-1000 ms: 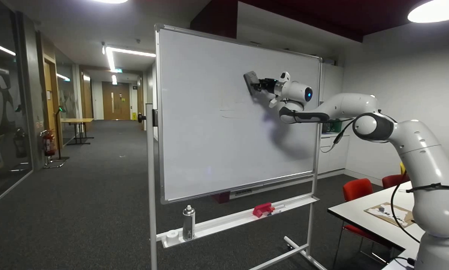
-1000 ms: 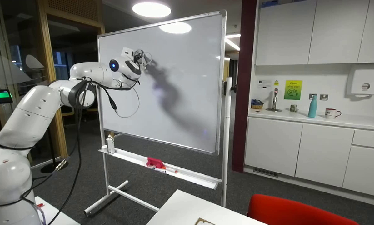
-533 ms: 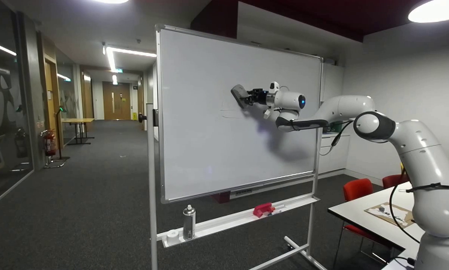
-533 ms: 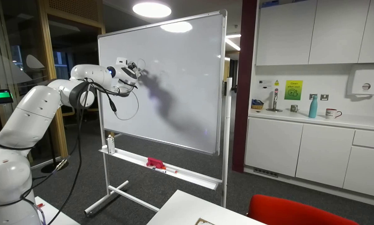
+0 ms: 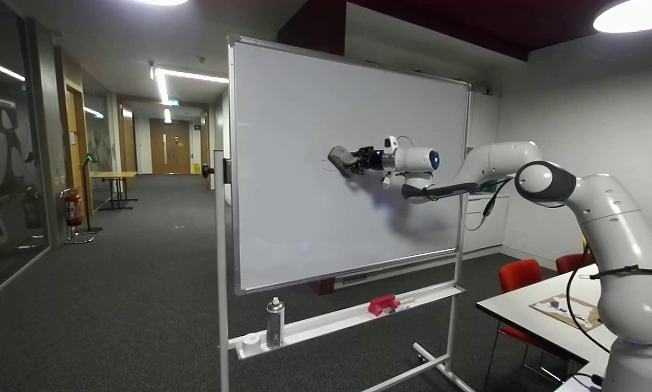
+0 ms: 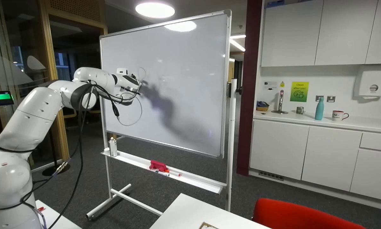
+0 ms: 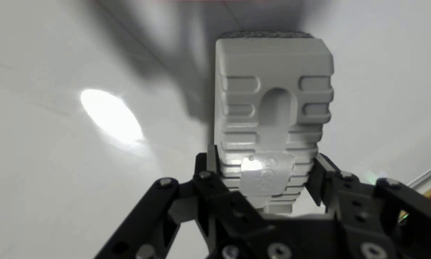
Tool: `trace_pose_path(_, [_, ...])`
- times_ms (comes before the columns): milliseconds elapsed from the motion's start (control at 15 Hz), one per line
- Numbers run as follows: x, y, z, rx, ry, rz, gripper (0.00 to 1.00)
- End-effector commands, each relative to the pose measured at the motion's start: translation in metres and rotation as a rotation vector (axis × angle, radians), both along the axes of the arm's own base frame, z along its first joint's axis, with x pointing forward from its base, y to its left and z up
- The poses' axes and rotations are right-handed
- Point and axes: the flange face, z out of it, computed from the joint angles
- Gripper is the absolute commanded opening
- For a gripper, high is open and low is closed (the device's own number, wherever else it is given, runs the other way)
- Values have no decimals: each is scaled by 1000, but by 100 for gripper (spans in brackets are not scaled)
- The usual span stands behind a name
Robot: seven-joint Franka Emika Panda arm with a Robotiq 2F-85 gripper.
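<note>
End effector (image 7: 267, 169) clamped on narrow end of grey eraser (image 7: 274, 118), tilted at whiteboard (image 5: 304, 218); full contact we cannot tell. We judge eraser light, shell stiff, hardly fragile; ribs should resist slipping, felt (image 7: 265, 34) likely soft. We favour hold across both ribbed sides, clear of felt.

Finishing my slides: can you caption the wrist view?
Grey eraser gripped between black jaws, glossy whiteboard behind it.

The wrist view's lower edge cuts off the hand (image 7: 265, 172).
</note>
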Motion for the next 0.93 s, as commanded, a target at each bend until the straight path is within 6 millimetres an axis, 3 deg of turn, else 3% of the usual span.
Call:
trace_pose_path(0, [12,-18,-14,11,63,-89,34])
trace_pose_path(333, [12,-39,14,97,44,-119,34])
trace_pose_path(867, [23,-64,40,43,-56,-173,34])
